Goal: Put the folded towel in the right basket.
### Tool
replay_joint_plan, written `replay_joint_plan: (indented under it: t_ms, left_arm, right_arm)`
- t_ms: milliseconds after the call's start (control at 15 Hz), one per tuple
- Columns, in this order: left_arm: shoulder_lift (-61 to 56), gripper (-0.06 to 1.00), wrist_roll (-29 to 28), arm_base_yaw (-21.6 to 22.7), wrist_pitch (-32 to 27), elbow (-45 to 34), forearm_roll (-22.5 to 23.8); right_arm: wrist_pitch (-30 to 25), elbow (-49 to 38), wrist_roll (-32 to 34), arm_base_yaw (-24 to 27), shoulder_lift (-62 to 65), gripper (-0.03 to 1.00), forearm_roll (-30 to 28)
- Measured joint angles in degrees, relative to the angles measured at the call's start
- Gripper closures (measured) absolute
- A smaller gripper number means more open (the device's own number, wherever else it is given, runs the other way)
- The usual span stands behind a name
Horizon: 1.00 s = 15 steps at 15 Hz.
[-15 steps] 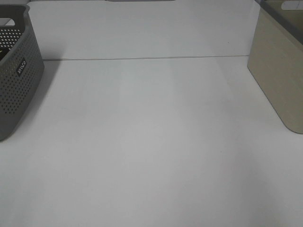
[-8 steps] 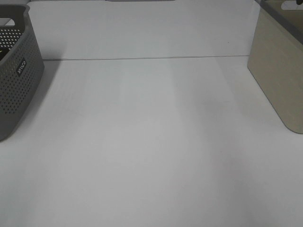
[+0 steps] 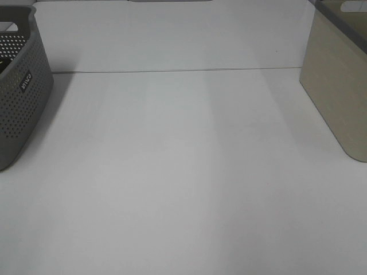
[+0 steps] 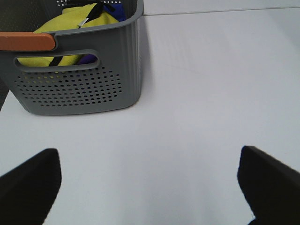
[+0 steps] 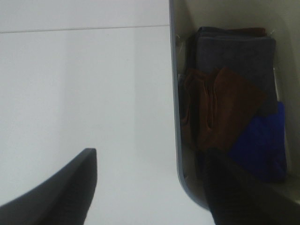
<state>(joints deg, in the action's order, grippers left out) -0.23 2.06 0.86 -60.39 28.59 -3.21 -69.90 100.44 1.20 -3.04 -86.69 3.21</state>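
Brown folded towel [image 5: 225,110] lies in right basket [image 5: 176,117] at desk's [image 3: 183,172] right edge | my left gripper [image 4: 150,183] and right gripper [image 5: 150,180] both spread, empty | task looks done, nothing left.

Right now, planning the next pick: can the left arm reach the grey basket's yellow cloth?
Probably yes: the grey basket's top is open, the yellow cloth exposed, left end effector unobstructed.

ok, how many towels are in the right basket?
3, in the beige right basket: a grey towel against one end wall, a brown towel overlapping it mid-basket, a blue towel next to the brown one. More may be hidden beneath.
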Motion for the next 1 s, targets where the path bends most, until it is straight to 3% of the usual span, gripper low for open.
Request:
replay_joint_plan:
  t_ms: [600,800,1000]
  left_arm:
    - [0.00,-0.02,0.00,0.00,0.00,0.00,0.00]
    - [0.00,-0.02,0.00,0.00,0.00,0.00,0.00]
    - [0.00,-0.02,0.00,0.00,0.00,0.00,0.00]
  right_arm:
    - [0.00,-49.10,2.41,0.00,39.36,0.35,-0.17]
    - [-0.11,-60.62,2.41,0.00,56.32,0.35,-0.40]
    - [0.06,-66.46,1.38,0.00,69.16,0.35,-0.46]
